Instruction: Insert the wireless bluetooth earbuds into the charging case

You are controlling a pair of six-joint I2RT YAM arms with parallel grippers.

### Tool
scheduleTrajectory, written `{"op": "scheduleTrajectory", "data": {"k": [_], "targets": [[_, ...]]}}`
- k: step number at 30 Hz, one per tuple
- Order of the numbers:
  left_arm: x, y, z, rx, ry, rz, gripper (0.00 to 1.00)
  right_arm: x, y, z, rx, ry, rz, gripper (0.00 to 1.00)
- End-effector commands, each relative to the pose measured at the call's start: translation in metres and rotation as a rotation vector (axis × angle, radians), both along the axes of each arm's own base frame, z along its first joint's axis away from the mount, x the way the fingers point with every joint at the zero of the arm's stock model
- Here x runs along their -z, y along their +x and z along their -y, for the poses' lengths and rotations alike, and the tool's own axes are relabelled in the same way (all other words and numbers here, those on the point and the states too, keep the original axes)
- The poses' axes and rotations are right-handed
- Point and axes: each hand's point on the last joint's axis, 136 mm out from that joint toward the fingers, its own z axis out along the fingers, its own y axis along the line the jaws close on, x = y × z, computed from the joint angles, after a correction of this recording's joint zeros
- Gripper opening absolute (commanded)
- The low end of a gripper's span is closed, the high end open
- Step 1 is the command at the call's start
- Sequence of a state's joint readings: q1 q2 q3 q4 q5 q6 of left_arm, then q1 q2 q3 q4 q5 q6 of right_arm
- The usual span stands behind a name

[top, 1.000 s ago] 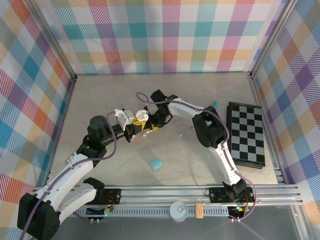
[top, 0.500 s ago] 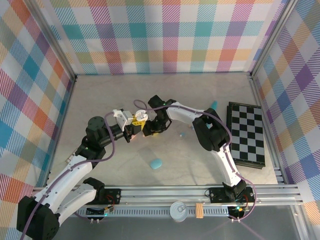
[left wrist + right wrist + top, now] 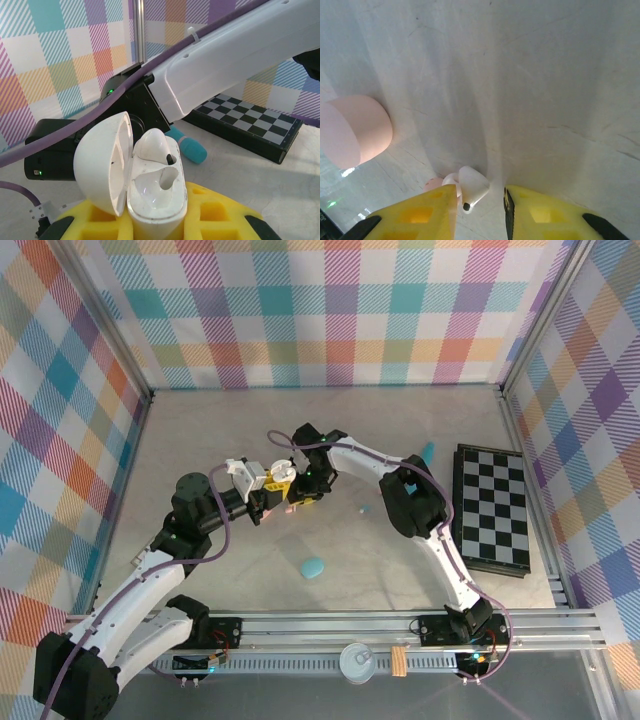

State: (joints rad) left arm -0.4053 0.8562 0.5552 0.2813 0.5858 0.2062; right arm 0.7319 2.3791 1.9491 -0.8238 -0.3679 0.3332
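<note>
My left gripper [image 3: 155,212] is shut on an open white charging case [image 3: 156,197], held upright between yellow foam fingers, lid [image 3: 102,167] swung left. One white earbud [image 3: 152,145] sits in the far slot; the near slot is empty. In the top view this gripper [image 3: 268,483] sits mid-table. My right gripper [image 3: 481,200] points down at the table with its yellow fingers [image 3: 427,212] either side of a loose white earbud [image 3: 472,186]. The bud lies against the left finger, with a gap to the right one. A pink earbud [image 3: 436,184] lies just outside the left finger.
A pink case [image 3: 355,130] lies to the left of the right gripper. A teal case [image 3: 313,567] sits nearer the arm bases, and a teal strip [image 3: 428,449] lies beside the chessboard [image 3: 492,508] at the right. The right arm's white link [image 3: 225,65] crosses close behind the held case.
The right gripper has shifted a little left toward the loose buds and its jaws have narrowed around the white earbud. The left arm and the case have stayed still.
</note>
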Motion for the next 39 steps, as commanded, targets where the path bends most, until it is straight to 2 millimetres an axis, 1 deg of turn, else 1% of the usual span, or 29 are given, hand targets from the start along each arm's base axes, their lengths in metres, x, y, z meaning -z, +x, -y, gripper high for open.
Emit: {"op": "scheduleTrajectory", "data": {"k": [1,5,10,13,16,19,22,27,30,33,36,37,39], "targets": [[-0.013,-0.005,0.003,0.030,-0.009,0.034,0.00,0.012,-0.008,0.007,0.020,-0.069,-0.052,0.29],[-0.012,-0.005,0.004,0.035,-0.009,0.034,0.00,0.016,-0.009,0.009,0.030,-0.088,-0.067,0.24],[-0.011,-0.005,0.004,0.036,-0.008,0.031,0.00,0.016,-0.009,0.011,0.034,-0.104,-0.069,0.19],[-0.011,-0.004,0.005,0.035,-0.007,0.029,0.00,0.013,-0.008,0.013,0.037,-0.113,-0.059,0.16],[-0.009,-0.003,0.005,0.036,-0.002,0.028,0.00,0.009,-0.007,0.020,0.058,-0.118,-0.050,0.16],[-0.012,-0.004,0.006,0.039,-0.003,0.034,0.00,0.002,-0.006,0.033,0.092,-0.108,-0.046,0.16],[-0.012,-0.003,0.007,0.041,-0.003,0.039,0.00,0.000,-0.007,0.054,0.122,-0.119,-0.043,0.16],[-0.012,0.001,0.011,0.053,0.003,0.039,0.00,0.006,-0.022,0.094,0.147,-0.156,-0.064,0.17],[-0.013,0.003,0.013,0.058,0.001,0.040,0.00,0.007,-0.036,0.112,0.143,-0.179,-0.081,0.18],[-0.013,0.005,0.016,0.064,0.001,0.041,0.00,0.008,-0.050,0.124,0.130,-0.204,-0.097,0.18],[-0.011,0.006,0.018,0.071,0.000,0.039,0.00,0.009,-0.055,0.130,0.125,-0.222,-0.104,0.20],[-0.011,0.007,0.018,0.070,0.001,0.040,0.00,0.008,-0.054,0.131,0.124,-0.228,-0.099,0.21],[-0.011,0.007,0.019,0.069,-0.001,0.040,0.00,0.005,-0.052,0.133,0.123,-0.244,-0.089,0.29]]}}
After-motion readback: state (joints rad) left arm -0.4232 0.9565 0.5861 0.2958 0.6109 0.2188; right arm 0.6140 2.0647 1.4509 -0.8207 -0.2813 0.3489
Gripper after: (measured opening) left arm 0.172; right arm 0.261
